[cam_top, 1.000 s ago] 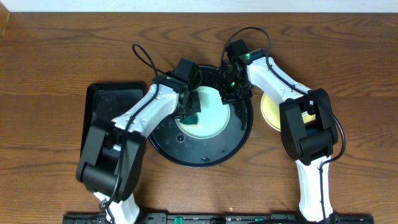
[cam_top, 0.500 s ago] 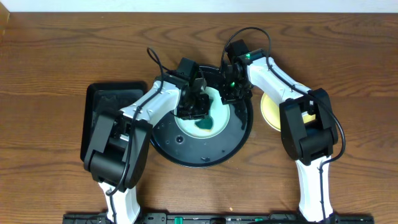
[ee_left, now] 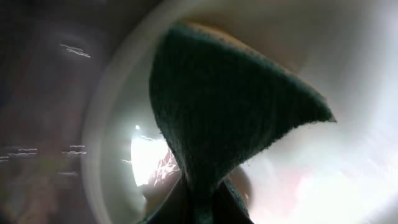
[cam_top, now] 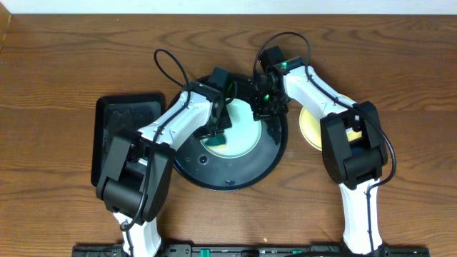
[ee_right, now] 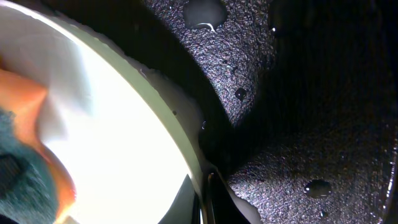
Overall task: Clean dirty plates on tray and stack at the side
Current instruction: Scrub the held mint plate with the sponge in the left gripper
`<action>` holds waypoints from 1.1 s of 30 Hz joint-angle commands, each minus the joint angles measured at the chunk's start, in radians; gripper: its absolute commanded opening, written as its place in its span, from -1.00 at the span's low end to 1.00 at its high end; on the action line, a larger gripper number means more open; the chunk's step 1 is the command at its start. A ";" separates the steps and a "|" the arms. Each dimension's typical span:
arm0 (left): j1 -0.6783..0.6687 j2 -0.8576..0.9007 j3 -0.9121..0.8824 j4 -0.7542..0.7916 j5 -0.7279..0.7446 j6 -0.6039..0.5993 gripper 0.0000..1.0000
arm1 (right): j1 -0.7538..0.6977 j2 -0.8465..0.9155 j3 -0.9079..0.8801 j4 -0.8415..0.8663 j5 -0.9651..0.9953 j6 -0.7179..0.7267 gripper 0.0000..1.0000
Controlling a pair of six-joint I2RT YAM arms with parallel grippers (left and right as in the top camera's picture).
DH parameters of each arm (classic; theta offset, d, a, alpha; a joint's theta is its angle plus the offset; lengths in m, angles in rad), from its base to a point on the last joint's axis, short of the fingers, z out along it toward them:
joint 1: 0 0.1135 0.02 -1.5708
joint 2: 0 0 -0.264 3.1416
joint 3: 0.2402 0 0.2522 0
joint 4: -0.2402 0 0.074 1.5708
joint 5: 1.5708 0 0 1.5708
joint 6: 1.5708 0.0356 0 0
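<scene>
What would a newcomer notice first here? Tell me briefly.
At centre, the left gripper presses a green sponge onto a mint plate lying in the round black tray. The right gripper pinches that plate's far-right rim. A yellow plate lies on the table right of the tray, partly hidden.

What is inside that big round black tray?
A pale mint plate lies in the tray, with a green sponge pressed on it by the left gripper; the right gripper pinches its rim. Anything under the plate is covered.
</scene>
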 commanded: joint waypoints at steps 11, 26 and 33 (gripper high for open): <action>0.009 -0.006 -0.008 0.155 0.010 0.272 -0.85 | 0.011 0.065 -0.032 0.011 0.051 0.029 -0.97; 0.010 -0.006 -0.008 -0.031 0.325 0.481 -0.85 | 0.011 0.065 -0.032 0.011 0.051 0.029 -0.97; 0.010 -0.006 -0.008 -0.042 -0.237 0.073 -0.85 | 0.011 0.065 -0.032 0.011 0.051 0.029 -0.97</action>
